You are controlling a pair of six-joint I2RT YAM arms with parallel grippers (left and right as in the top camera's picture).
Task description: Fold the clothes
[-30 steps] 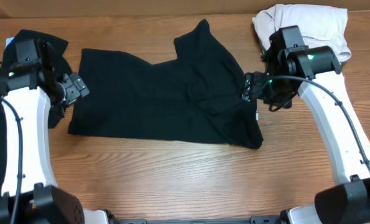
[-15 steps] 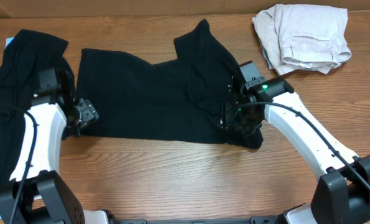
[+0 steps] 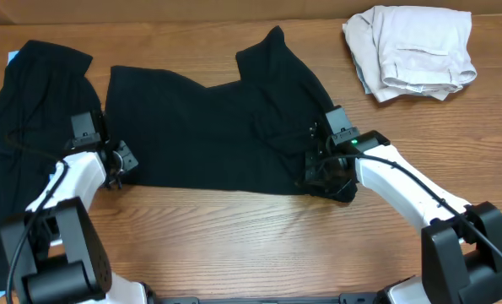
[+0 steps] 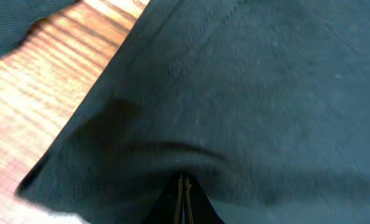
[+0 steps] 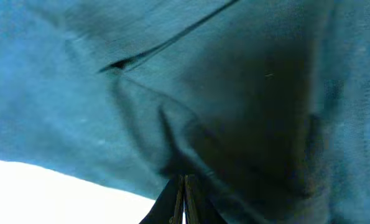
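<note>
A large black T-shirt (image 3: pixel 217 127), one of the clothes, lies spread across the middle of the table. My left gripper (image 3: pixel 122 162) is low at its front left corner. In the left wrist view the left gripper (image 4: pixel 183 186) is shut, and the dark cloth (image 4: pixel 247 81) puckers at its tips. My right gripper (image 3: pixel 315 173) sits on the shirt's front right corner. Seen from the right wrist, the right gripper (image 5: pixel 183 186) is shut on a bunched fold of the black fabric (image 5: pixel 191 74).
Another black garment (image 3: pixel 27 118) lies along the table's far left, under and beside the left arm. A pile of pale beige clothing (image 3: pixel 415 46) sits at the back right. Bare wooden tabletop (image 3: pixel 234 236) runs along the front edge.
Both arms came down and forward to the shirt's front corners. Each gripper went from open to shut, pinching the fabric.
</note>
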